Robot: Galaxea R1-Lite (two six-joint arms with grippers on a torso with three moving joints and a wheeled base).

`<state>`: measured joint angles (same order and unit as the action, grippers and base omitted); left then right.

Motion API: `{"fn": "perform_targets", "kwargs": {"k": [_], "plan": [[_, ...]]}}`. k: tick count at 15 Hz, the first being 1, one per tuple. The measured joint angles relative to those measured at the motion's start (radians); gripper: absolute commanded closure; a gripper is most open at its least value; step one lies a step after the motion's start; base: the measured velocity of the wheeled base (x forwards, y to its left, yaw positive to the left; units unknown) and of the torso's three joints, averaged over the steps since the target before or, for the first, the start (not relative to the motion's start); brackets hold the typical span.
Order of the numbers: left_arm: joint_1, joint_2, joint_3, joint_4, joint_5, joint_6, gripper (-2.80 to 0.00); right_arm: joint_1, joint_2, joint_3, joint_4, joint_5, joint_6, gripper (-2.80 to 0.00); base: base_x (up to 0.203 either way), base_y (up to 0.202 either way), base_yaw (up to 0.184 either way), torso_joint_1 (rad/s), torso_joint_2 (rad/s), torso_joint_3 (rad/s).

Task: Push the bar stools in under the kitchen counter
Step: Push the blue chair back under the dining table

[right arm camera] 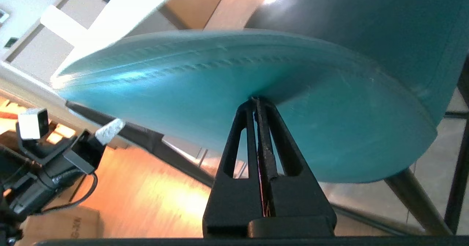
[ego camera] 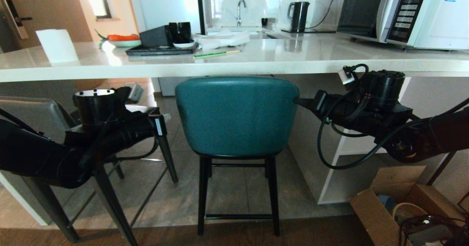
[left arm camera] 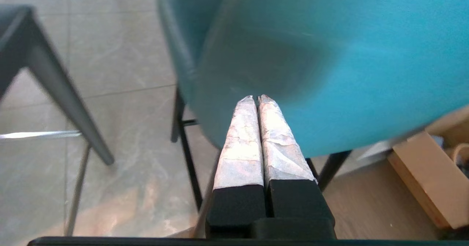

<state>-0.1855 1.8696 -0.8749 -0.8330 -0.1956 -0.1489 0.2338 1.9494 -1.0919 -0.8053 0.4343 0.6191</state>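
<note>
Teal padding covered the rounded back of the bar stool (ego camera: pixel 236 116), which stood on thin black legs at the edge of the white kitchen counter (ego camera: pixel 234 64), its back just below the slab. The right gripper (right arm camera: pixel 256 100), fingers pressed together and holding nothing, touched the right edge of the teal back. The left gripper (left arm camera: pixel 256 98), likewise closed and empty, pointed at the back's left side; contact could not be told. A grey-backed stool (ego camera: pixel 31 114) stood behind the left arm. A cardboard box (ego camera: pixel 399 198) lay on the floor at right.
</note>
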Motion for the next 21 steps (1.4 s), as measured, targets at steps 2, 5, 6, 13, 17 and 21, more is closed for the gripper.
{"fn": "perform_targets", "kwargs": {"k": [2, 5, 6, 13, 17, 21], "plan": [[0.002, 0.014, -0.001, -0.024, -0.001, -0.001, 0.00, -0.023, 0.026, -0.010, -0.003, 0.000, -0.001, 0.00, 0.000, 0.000, 0.000, 0.000, 0.00, 0.000], [0.007, 0.024, -0.001, -0.026, -0.001, -0.001, 0.00, -0.046, 0.064, -0.053, -0.001, 0.001, -0.001, 0.00, 0.000, 0.000, 0.000, 0.000, 0.00, 0.000], [0.011, 0.023, -0.001, -0.026, -0.001, -0.002, 0.00, -0.049, 0.078, -0.077, 0.003, 0.004, -0.001, 0.00, 0.000, 0.000, 0.000, 0.000, 0.00, 0.000], [0.034, 0.034, -0.041, -0.026, -0.054, -0.003, 0.00, -0.044, 0.023, 0.018, 0.018, 0.060, 0.007, 0.00, 0.000, 0.000, 0.000, 0.000, 0.00, 0.000], [0.051, 0.112, -0.139, -0.024, -0.112, -0.020, 0.00, -0.048, 0.013, 0.033, 0.017, 0.085, 0.009, 0.00, 0.000, 0.000, 0.000, 0.000, 0.00, 0.000], [0.040, 0.180, -0.222, -0.024, -0.183, -0.116, 0.00, -0.063, 0.066, -0.041, 0.017, 0.088, 0.015, 0.00, 0.000, 0.000, 0.000, 0.000, 0.00, 0.000]]}}
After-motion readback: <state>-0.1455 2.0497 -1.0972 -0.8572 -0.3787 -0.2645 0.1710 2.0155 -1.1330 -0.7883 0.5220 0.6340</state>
